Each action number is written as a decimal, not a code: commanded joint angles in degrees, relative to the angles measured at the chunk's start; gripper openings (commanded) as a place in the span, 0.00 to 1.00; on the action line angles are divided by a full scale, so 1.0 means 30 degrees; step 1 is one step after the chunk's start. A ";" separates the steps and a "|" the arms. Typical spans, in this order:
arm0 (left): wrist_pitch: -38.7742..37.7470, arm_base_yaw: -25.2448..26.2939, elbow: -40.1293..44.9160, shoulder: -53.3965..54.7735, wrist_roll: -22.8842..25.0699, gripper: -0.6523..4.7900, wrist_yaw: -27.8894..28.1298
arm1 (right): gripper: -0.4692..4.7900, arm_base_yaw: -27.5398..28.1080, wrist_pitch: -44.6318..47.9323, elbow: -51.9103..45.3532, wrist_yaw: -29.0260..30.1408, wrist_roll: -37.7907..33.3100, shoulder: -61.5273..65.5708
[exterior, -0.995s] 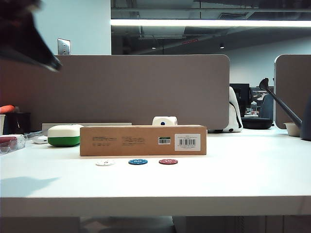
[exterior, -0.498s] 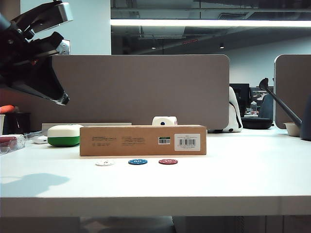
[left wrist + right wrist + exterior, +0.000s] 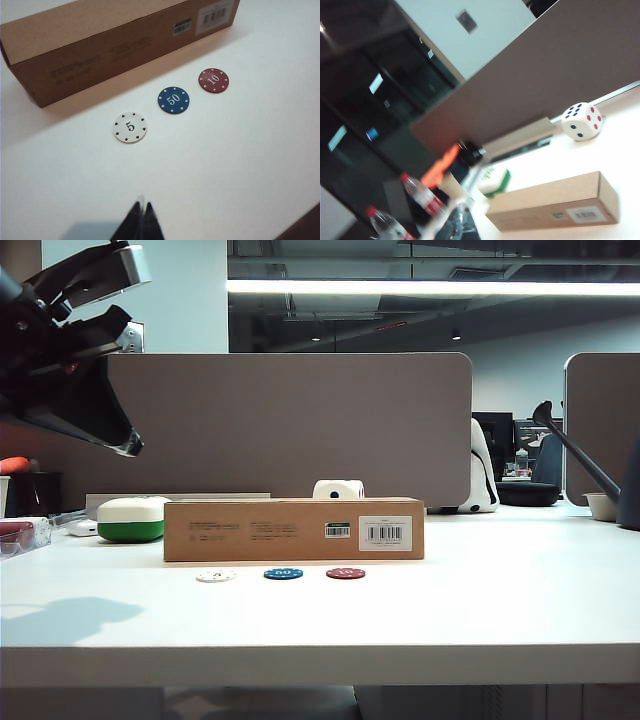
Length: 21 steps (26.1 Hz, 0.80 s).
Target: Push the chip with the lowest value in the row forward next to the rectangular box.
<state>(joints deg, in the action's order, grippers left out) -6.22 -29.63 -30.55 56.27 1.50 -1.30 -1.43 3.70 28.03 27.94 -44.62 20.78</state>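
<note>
The white chip (image 3: pixel 129 127) marked 5 lies flat at the left end of the row, beside the blue 50 chip (image 3: pixel 173 100) and the red 10 chip (image 3: pixel 213 80). A strip of bare table separates the row from the long brown rectangular box (image 3: pixel 100 50). From the exterior, the white chip (image 3: pixel 217 575) sits just in front of the box (image 3: pixel 295 530). My left gripper (image 3: pixel 141 209) is shut and empty, hanging high above the table on the near side of the white chip, at the far left (image 3: pixel 128 446). My right gripper (image 3: pixel 462 212) is a blurred dark wedge, apparently shut, far off to the right.
A white-and-green rounded case (image 3: pixel 132 519) sits left of the box, and a large die (image 3: pixel 338 489) stands behind it. A grey divider panel (image 3: pixel 290 425) closes off the back. Bottles (image 3: pixel 422 196) and clutter stand at the far left. A dark object rises at the right edge.
My left arm dropped down between one second and half a second ago, and has held still since. The chips and box have not moved.
</note>
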 commanded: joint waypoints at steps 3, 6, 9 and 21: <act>0.0240 0.0015 -0.0066 -0.0044 0.0007 0.11 -0.0007 | 0.08 -0.0401 -0.0627 0.3198 0.3927 0.2033 0.7140; 0.0240 0.0015 -0.0066 -0.0044 0.0007 0.11 0.0000 | 0.08 -0.1953 -0.0787 0.5107 0.5005 0.3308 1.1366; 0.0240 0.0015 -0.0066 -0.0044 0.0007 0.11 0.0000 | 0.08 -0.4095 -0.1304 0.6885 0.4014 0.4597 1.4950; 0.0240 0.0015 -0.0051 -0.0044 0.0007 0.11 0.0000 | 0.07 -1.1205 -0.6543 1.5759 -0.0430 1.0426 2.8356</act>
<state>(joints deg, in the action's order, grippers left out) -6.22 -29.69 -30.55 56.27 1.50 -1.30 -34.11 -13.04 74.08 29.85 -15.88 104.88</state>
